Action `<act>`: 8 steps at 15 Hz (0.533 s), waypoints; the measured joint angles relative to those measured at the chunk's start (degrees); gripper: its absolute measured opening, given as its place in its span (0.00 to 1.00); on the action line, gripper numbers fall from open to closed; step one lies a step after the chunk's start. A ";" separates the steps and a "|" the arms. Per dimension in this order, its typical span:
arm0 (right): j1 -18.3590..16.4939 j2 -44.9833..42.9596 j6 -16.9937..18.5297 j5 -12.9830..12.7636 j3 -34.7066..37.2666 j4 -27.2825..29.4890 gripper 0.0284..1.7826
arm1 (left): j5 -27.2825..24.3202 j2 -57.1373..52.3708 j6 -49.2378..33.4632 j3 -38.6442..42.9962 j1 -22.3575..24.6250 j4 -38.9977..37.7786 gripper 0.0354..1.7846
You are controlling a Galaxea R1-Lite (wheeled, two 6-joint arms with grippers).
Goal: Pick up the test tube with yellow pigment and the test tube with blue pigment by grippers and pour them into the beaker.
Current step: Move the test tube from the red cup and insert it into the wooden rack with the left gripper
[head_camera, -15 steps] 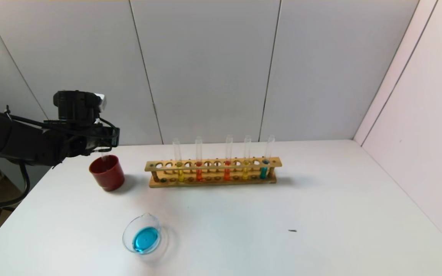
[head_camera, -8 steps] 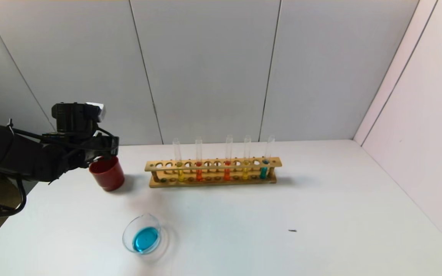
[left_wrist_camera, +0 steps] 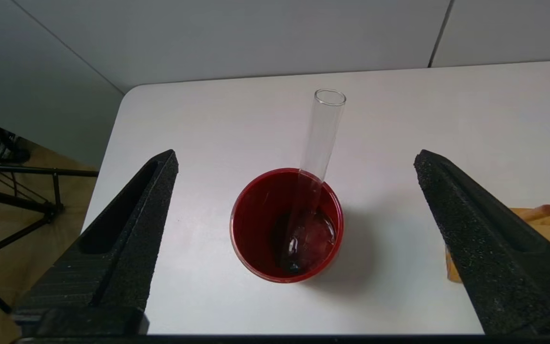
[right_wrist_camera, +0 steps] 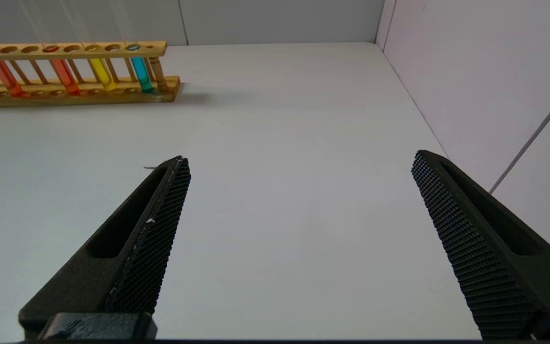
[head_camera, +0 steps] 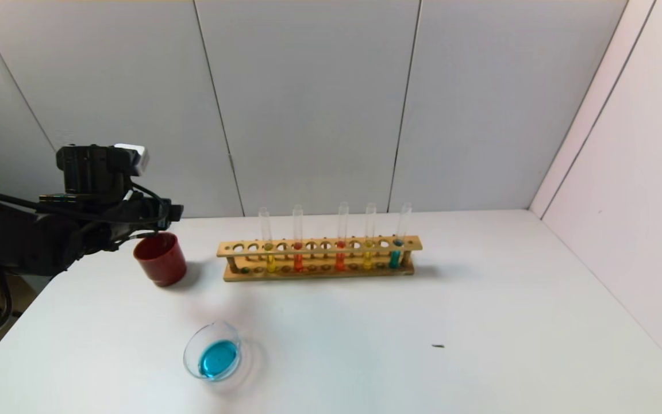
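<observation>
My left gripper (head_camera: pixel 171 216) is open and empty, just above and to the left of the dark red cup (head_camera: pixel 160 259). In the left wrist view its jaws stand wide on either side of the cup (left_wrist_camera: pixel 286 224), where an empty clear tube (left_wrist_camera: pixel 322 129) leans. The glass beaker (head_camera: pixel 214 352) at the front holds blue liquid. Two test tubes with yellow pigment (head_camera: pixel 269 262) (head_camera: pixel 368 260) stand in the wooden rack (head_camera: pixel 319 246). A tube with bright blue liquid shows. My right gripper (right_wrist_camera: pixel 300 157) is open and empty over bare table, out of the head view.
The rack also holds two orange-red tubes (head_camera: pixel 298 261) and the blue tube (head_camera: pixel 395 259) at its right end, seen too in the right wrist view (right_wrist_camera: pixel 141 74). A small dark speck (head_camera: pixel 438 346) lies on the white table (head_camera: pixel 480 322). Grey walls close the back and right.
My left gripper dipped to the red cup, then drew back up and to the left, leaving the empty tube in the cup. The beaker and rack have not moved.
</observation>
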 joint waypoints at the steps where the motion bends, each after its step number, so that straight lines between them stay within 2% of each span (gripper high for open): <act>1: 0.00 0.00 0.00 0.00 0.00 0.00 0.95 | -0.28 -1.24 -0.20 1.01 -0.41 0.04 0.98; 4: 0.00 0.00 0.02 0.02 0.00 -0.01 0.95 | -0.09 -5.92 -1.85 4.85 -2.93 -0.20 0.98; 8: 0.00 0.00 0.02 0.00 0.00 0.00 0.95 | 1.21 -12.98 -7.88 9.78 -9.79 0.06 0.98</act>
